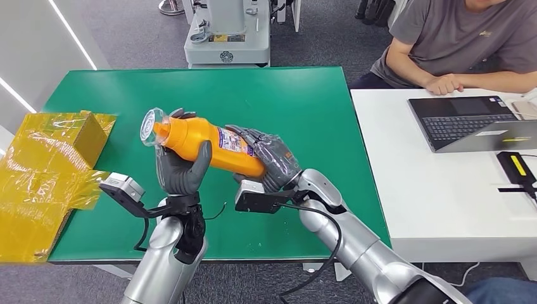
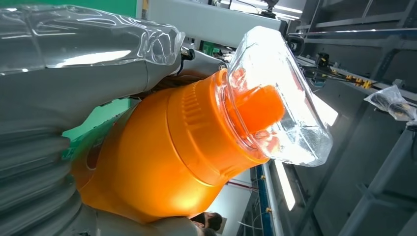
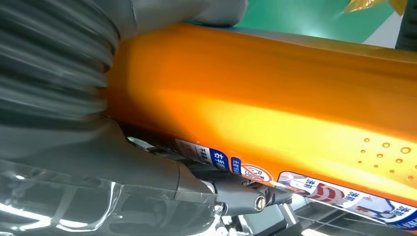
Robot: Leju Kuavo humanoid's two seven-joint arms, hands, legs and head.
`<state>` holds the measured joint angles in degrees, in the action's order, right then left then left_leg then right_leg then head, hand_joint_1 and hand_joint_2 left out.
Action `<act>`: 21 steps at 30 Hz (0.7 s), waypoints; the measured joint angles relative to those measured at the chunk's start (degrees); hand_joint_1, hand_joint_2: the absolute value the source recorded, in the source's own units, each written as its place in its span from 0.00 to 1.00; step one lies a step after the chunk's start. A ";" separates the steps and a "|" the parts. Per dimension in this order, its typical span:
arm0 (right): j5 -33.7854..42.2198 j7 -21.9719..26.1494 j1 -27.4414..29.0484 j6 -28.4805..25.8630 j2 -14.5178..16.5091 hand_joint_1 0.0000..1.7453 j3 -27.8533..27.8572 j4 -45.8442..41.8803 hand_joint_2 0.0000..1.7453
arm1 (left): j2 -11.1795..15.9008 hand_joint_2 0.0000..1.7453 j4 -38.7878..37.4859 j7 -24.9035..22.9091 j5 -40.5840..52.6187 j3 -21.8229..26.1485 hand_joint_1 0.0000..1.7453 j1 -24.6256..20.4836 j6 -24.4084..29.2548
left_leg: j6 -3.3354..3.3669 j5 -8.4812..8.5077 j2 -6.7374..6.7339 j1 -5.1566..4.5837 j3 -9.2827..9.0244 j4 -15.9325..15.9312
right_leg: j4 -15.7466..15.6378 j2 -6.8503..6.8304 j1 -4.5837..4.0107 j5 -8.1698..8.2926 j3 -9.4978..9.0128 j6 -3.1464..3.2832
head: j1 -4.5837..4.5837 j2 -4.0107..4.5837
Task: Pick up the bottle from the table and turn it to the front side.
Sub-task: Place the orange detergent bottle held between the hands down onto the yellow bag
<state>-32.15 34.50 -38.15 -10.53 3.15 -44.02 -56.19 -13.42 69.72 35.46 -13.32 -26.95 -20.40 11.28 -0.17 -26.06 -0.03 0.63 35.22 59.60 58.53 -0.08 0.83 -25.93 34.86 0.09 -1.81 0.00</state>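
Now, your scene reads:
Bottle [image 1: 206, 144]: glossy orange plastic, clear cap, lying tilted at frame centre.
Left hand [image 1: 182, 170]: grips its neck end.
Right hand [image 1: 273, 159]: clasps its base.

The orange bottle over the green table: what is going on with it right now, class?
The robot holds the orange bottle in the air above the green table, lying roughly sideways. Its left hand grips the end with the clear cap, and its right hand grips the base end. A printed label faces upward. A person sits beside a laptop at the white table.
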 joint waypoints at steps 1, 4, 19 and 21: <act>0.14 0.08 -0.07 0.16 0.00 1.00 -0.01 0.11 1.00 | 0.03 1.00 -0.07 0.09 -0.16 0.00 1.00 0.00 0.08 | 0.00 0.00 0.00 0.00 0.00 0.00 | 0.00 0.00 0.00 0.00 0.00 0.00 | 0.00 0.00; 0.45 0.31 -0.27 0.40 0.02 1.00 -0.03 0.46 1.00 | 0.10 1.00 -0.25 0.21 -0.56 0.00 1.00 0.00 0.35 | 0.00 0.00 0.00 0.00 0.00 0.00 | 0.00 0.00 0.00 0.00 0.00 0.00 | 0.00 -0.01; 2.57 0.14 -0.41 -1.71 0.31 0.00 0.13 1.33 1.00 | 0.37 1.00 -0.34 1.01 -1.17 0.00 1.00 0.00 0.83 | 0.00 0.00 0.00 0.00 0.00 0.00 | 0.00 -0.01 0.00 0.00 0.00 0.00 | 0.00 0.00; 3.37 -0.31 -0.22 -2.59 0.33 0.00 0.39 1.27 1.00 | 0.44 1.00 -0.34 1.13 -1.29 0.00 1.00 0.00 0.86 | 0.00 0.00 0.00 0.00 0.00 0.00 | 0.00 0.00 0.00 0.00 0.00 0.00 | 0.00 0.00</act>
<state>-28.77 34.19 -38.37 -13.12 3.48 -43.63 -54.92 -12.98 69.37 36.59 -14.61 -26.95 -20.41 12.14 -0.17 -26.06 -0.03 0.63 35.22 59.60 58.53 -0.08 0.83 -25.93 34.85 0.09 -1.81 0.00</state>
